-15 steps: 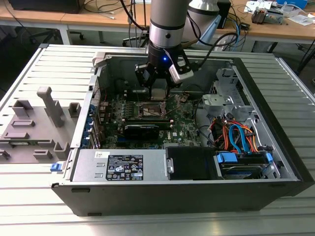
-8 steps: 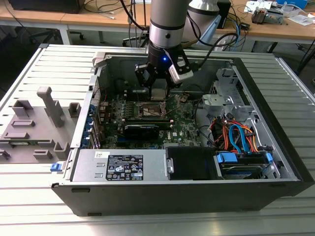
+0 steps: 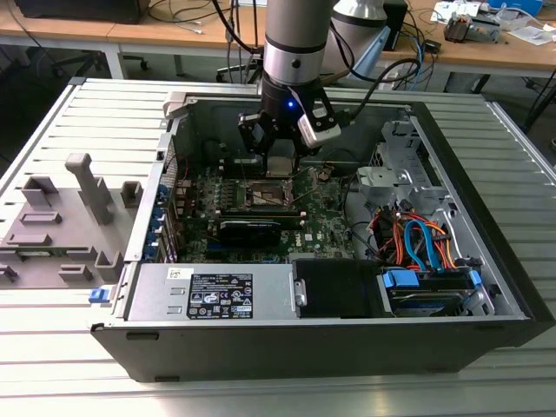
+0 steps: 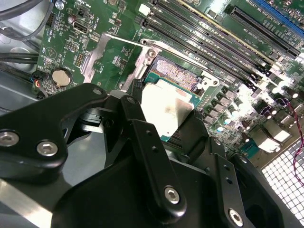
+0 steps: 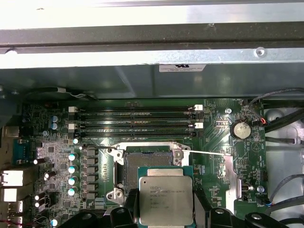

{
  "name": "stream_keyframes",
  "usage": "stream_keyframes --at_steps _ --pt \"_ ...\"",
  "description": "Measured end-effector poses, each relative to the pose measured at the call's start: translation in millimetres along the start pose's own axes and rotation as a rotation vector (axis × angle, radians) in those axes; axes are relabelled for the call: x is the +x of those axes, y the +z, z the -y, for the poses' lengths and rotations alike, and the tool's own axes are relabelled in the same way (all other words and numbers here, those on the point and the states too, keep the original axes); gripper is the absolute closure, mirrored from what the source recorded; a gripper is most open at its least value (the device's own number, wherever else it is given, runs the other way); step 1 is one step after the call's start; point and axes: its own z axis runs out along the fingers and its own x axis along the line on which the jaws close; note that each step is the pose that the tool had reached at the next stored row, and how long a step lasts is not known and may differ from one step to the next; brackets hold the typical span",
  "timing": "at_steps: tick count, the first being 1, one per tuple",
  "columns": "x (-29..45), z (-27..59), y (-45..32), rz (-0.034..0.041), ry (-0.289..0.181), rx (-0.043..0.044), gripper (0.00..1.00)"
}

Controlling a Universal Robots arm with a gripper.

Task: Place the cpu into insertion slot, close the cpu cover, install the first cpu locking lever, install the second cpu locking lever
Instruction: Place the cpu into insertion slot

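My gripper (image 3: pixel 280 163) is shut on the cpu (image 3: pixel 283 166), a flat square chip with a silvery top, gripped by two opposite edges between black fingers (image 4: pixel 137 118). In both wrist views the cpu (image 4: pixel 166 111) (image 5: pixel 166 199) hangs level a little above the green board, partly overlapping one edge of the insertion slot (image 4: pixel 178 76) (image 5: pixel 147 164). The slot is a dark square socket with a silvery rim, lying bare. The cpu cover (image 5: pixel 228 173) (image 4: pixel 97 52), a thin silvery frame, stands swung open at the socket's side.
The board lies inside an open computer case (image 3: pixel 486 217) on a slatted metal table. Long black memory slots (image 5: pixel 135 121) run beside the socket. A black card (image 3: pixel 250 230), bundled cables (image 3: pixel 417 239) and a power supply box (image 3: pixel 213 291) crowd the case. A grey fixture (image 3: pixel 61 221) sits at the exterior view's left.
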Motion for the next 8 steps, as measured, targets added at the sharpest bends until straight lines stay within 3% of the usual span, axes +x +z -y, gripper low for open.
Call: stream_keyframes --at_steps 8 --pt "0.0 0.0 0.3 0.0005 0.016 -0.0003 0.45"
